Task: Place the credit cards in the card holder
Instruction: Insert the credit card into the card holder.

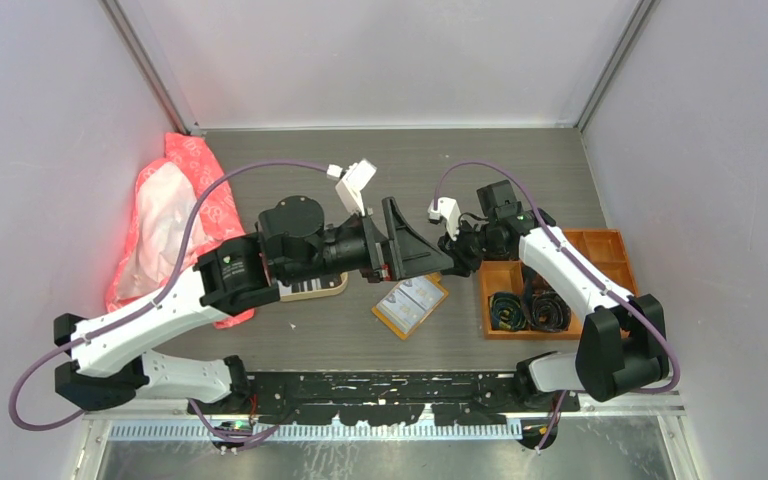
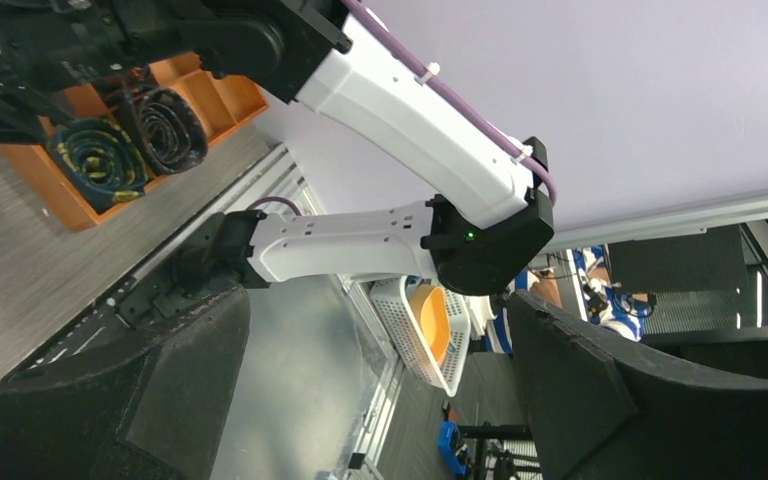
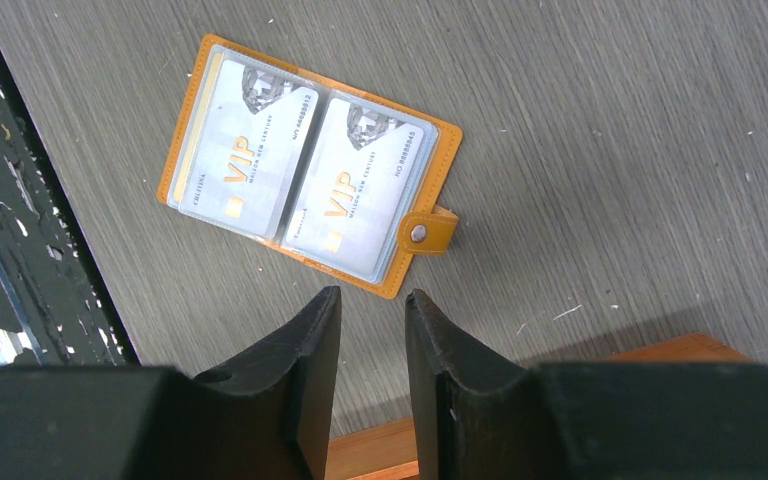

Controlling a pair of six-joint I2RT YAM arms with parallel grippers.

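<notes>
Both of my tools are empty. My right tool (image 3: 372, 300) hangs above the grey wood-grain surface (image 3: 610, 120), its two black fingers (image 3: 310, 370) parted by a narrow gap with nothing between them. Just beyond the fingertips lies the small mustard-orange leather-like folding card holder (image 3: 185, 120), spread open and flat on the surface, its snap tab (image 3: 428, 232) sticking out toward the fingers. Two pale blue-grey plastic cards (image 3: 250, 150) marked VIP sit side by side under its clear sleeves. My left tool (image 1: 420, 245) is raised off the surface and turned sideways, jaws spread wide, its tips high above my right tool. From above, the card holder rests near the front edge, between my two arms. An orange compartmented plastic box (image 1: 615, 245) holding black coils sits to its right. A beige rounded tray (image 1: 332, 290) shows partly under my left arm, and a crumpled pink bag (image 1: 175, 215) lies at the far left.
</notes>
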